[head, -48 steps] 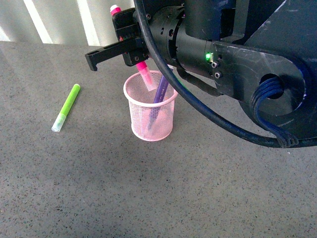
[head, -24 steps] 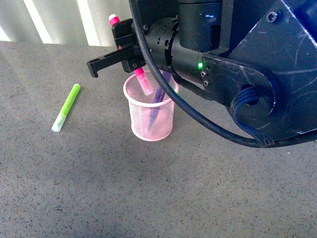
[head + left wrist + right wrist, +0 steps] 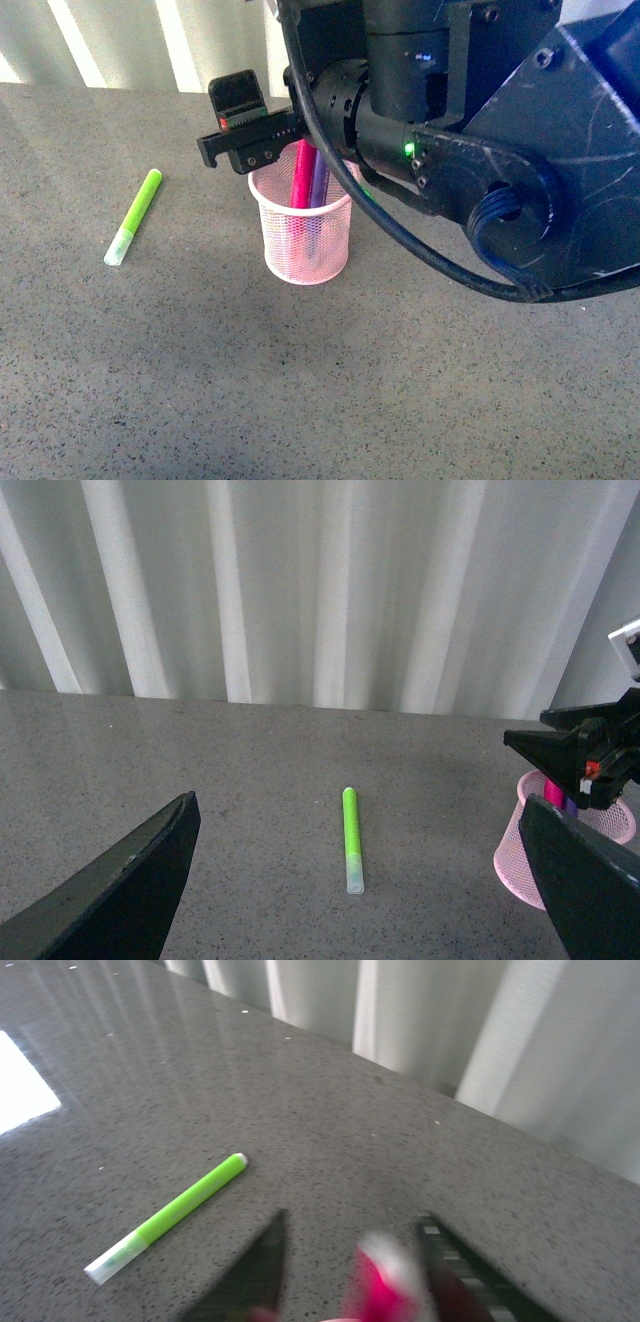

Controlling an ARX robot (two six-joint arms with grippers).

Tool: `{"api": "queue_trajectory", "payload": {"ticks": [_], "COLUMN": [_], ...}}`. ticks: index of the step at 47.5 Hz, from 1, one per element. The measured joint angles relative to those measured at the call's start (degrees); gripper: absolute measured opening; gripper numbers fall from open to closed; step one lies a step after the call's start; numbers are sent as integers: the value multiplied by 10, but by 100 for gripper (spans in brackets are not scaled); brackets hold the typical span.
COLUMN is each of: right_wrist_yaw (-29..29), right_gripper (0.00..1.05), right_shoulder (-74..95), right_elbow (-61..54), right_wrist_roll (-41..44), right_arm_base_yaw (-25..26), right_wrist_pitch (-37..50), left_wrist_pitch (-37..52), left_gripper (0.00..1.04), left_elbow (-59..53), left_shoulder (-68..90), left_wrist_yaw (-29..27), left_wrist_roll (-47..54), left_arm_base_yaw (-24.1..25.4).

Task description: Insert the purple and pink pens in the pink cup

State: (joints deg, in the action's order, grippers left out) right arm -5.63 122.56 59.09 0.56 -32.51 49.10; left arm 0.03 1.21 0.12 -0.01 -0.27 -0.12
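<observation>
- Risk first — the right gripper hangs just above the rim of the pink cup, jaws parted and gripping nothing, and if it pulls away low or sideways a finger could catch the rim or a pen top and tip that light mesh holder over.
- Lime-green marker on the far left, flat on the grey table, well apart from the cup — not a task item, and a wide sweep could knock it rolling.
- Left gripper next, seen only in its own wrist view: jaws spread wide, empty, facing the green marker and clear of the cup.
- Pink cup near centre: pale pink wire mesh, upright, solid rim and base.
- Pink pen inside it, magenta, leaning slightly, top poking above the rim between the right gripper's open fingers; blurred in the right wrist view.
- Purple pen touching it on the right, also in the cup — both look delivered, I'd say.
</observation>
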Motion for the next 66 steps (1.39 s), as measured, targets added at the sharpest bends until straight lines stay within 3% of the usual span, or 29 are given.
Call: {"api": "queue_trajectory", "payload": {"ticks": [7,14,20,27,30,34,47,66], "right_wrist_yaw": [38,121,158,161,238,241,161,111], "right_gripper": [99,98,98,98,86,67,5,3], "right_shoulder": [-70,-223,-406,-463,-455,-487,-631,-771], "right_elbow": [-14,-61,-157,-181,-231,-318,-465,-541], "right_wrist_roll": [-11,-43,-44,-38,-22,-10,-7,-5], "right_arm_base_yaw": [5,40,92,102,100,125,210,266], "right_wrist_pitch": [-40,-174,-293,-303,-172,-41,-28,-93], "left_wrist_pitch": [0,0,0,0,0,0,0,0], "left_gripper": [98,98,98,98,98,98,98,98], "left_elbow": [0,0,0,0,0,0,0,0], "left_shoulder": [0,0,0,0,0,0,0,0], "left_wrist_yaw": [0,0,0,0,0,-2,0,0], "left_wrist_roll": [0,0,0,0,0,0,0,0], "left_arm_base_yaw": [0,0,0,0,0,0,0,0]}}
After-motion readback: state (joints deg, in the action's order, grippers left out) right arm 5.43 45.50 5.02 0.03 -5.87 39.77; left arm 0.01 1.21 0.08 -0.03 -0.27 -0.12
